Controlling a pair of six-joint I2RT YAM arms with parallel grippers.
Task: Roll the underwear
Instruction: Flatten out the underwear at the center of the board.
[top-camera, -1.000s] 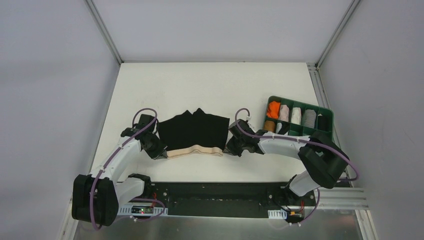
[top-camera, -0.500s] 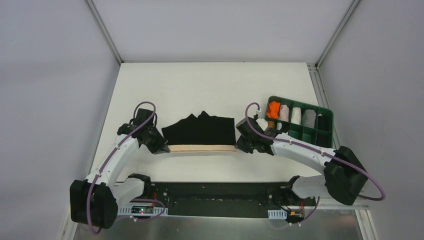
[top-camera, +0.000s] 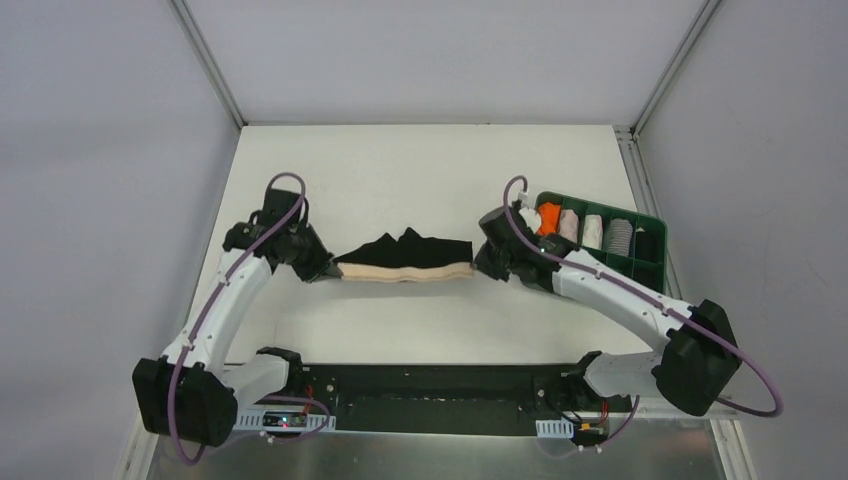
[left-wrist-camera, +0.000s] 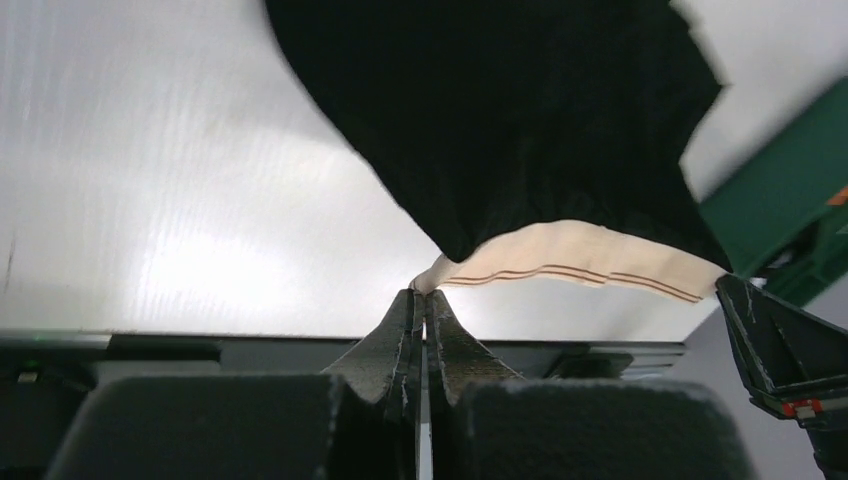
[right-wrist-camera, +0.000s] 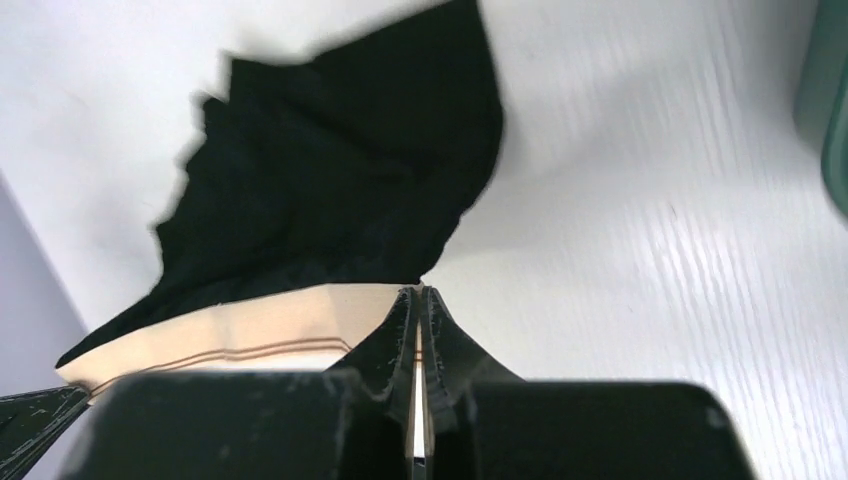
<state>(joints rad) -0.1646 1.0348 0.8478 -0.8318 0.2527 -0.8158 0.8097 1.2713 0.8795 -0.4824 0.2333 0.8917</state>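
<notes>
Between the two hands, the underwear (top-camera: 405, 262) is held stretched over the table (top-camera: 420, 170), black fabric hanging behind the tan waistband (top-camera: 405, 273). The left hand (top-camera: 330, 270) pinches the waistband's left end, and the right hand (top-camera: 478, 270) is clamped on its right end.

The left gripper (top-camera: 328, 268) and right gripper (top-camera: 478, 268) have carried the underwear (top-camera: 405, 248) forward and lifted it. Its waistband (top-camera: 405, 272) now hangs between their jaws, black cloth bunched beyond.
</notes>
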